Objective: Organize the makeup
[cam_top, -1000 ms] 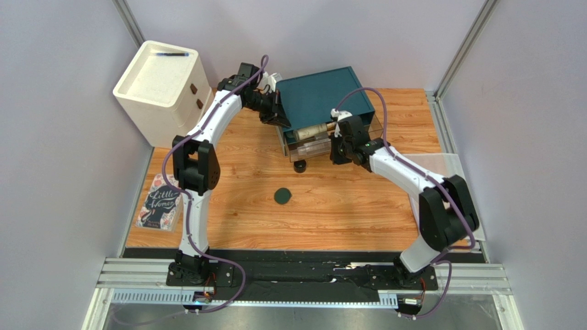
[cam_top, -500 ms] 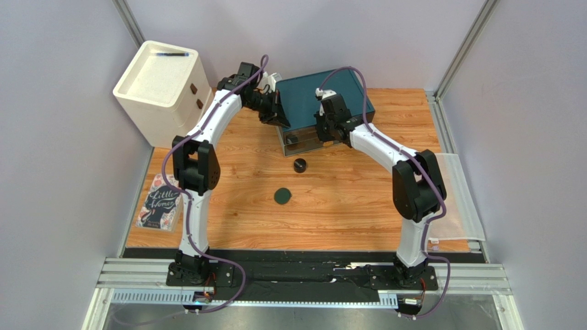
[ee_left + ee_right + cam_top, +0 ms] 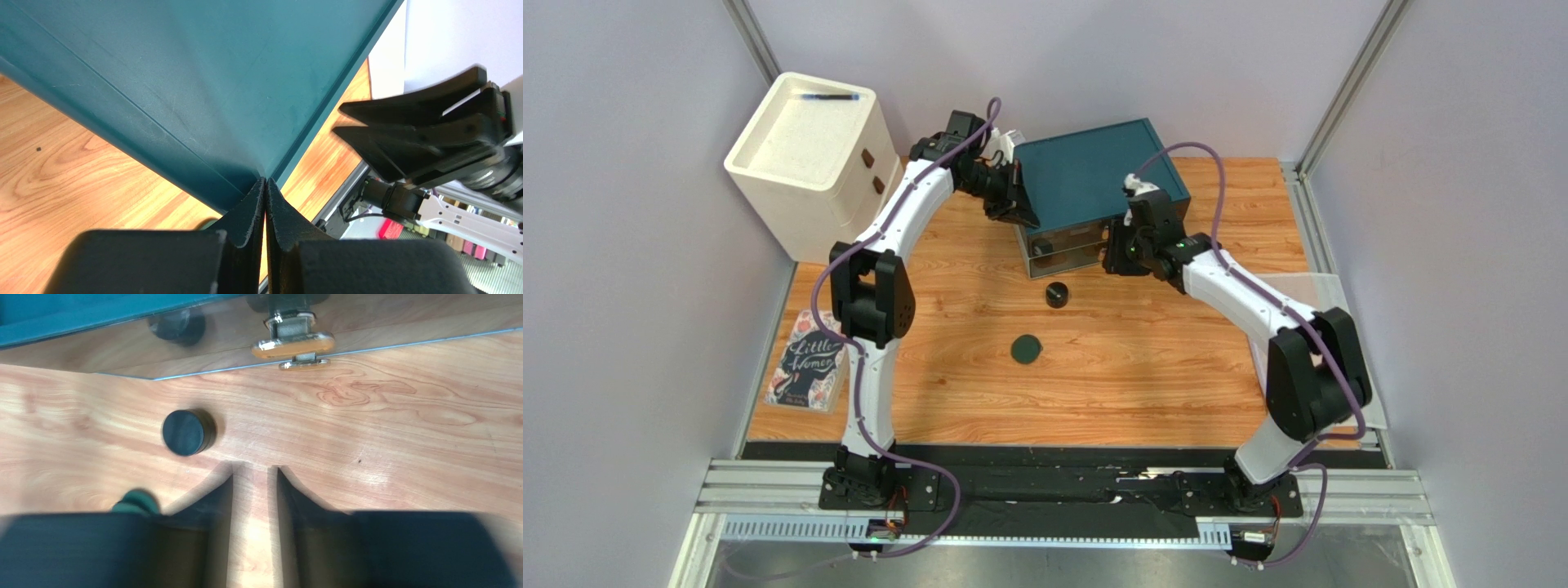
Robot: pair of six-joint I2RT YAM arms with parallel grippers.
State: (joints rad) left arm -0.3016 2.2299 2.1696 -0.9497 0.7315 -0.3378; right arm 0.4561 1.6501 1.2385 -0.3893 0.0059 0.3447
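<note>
A small black round jar [image 3: 1055, 294] [image 3: 188, 432] stands on the wooden table in front of the teal drawer box [image 3: 1100, 172] [image 3: 202, 92]. The flat dark-green compact [image 3: 1025, 350] [image 3: 136, 502] lies nearer the arms. The box's clear drawer [image 3: 1063, 252] is pushed in, its gold handle [image 3: 293, 346] facing my right gripper [image 3: 1116, 254] [image 3: 253, 471]. That gripper hovers just before the drawer front, open and empty. My left gripper [image 3: 1017, 208] [image 3: 265, 184] is shut, its tips against the box's left corner. A dark round item shows through the box's clear front.
A white cabinet [image 3: 814, 147] with a pen on top stands at the back left. A pink-covered book [image 3: 808, 359] lies at the table's left edge. A clear plastic sheet [image 3: 1326, 306] lies along the right edge.
A second ago the drawer stood pulled out with makeup inside. My right gripper pushed it in, then drew back from the front and opened. The left arm has not moved.
</note>
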